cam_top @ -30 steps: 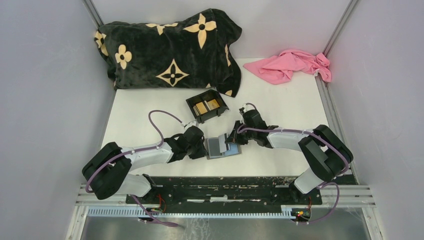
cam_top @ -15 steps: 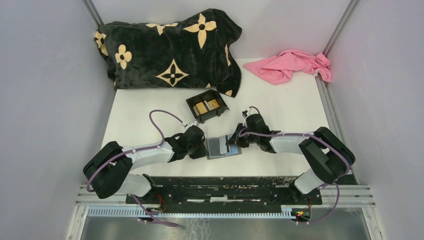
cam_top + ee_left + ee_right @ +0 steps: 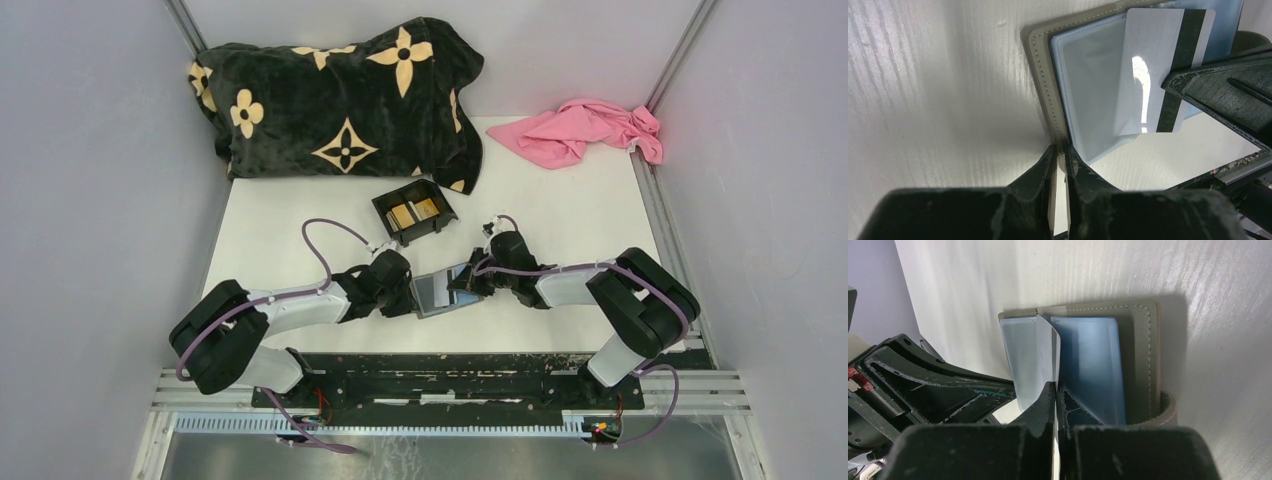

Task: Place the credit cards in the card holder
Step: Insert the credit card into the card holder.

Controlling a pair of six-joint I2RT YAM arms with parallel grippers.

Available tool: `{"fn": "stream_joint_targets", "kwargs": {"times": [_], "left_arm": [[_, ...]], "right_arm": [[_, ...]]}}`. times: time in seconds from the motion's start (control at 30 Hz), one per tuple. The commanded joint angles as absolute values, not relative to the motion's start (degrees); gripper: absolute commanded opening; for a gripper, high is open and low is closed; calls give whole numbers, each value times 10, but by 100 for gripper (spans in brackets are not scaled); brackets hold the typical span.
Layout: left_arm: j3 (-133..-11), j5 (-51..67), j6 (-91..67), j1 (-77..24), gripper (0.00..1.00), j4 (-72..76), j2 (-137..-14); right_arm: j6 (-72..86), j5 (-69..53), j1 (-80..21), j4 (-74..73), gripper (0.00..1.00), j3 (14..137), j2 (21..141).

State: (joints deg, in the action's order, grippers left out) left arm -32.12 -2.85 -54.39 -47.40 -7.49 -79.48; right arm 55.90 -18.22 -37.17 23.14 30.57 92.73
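The left gripper (image 3: 1060,152) pinches the card holder's (image 3: 1040,80) edge, holding it open between the arms. The right gripper (image 3: 1055,389) clamps a silvery card (image 3: 1148,70). I'd square it to the clear pocket (image 3: 1088,90), then slide it in gently.

I'm seeing a black plush blanket (image 3: 340,95) with tan flowers, or perhaps a pillow, lying across the far left of the white table (image 3: 570,215). A pink cloth (image 3: 580,130) is sitting crumpled in the far right corner. A black box (image 3: 414,211) is resting just in front of the blanket.
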Motion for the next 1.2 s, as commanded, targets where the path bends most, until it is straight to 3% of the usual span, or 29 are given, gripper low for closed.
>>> {"fn": "stream_joint_targets", "kwargs": {"times": [0.0,0.53,1.17], "left_arm": [[-325,-34,-509,-478,17,-68,-815],[-330,-53,-509,-478,17,-69,-822],[-336,-23,-501,-478,17,-41,-836]], "right_arm": [[547,-178,-387,206,1,288,949],[510,-191,-389,143,1,272,904],[512,-210,-392,151,2,324,975]]}}
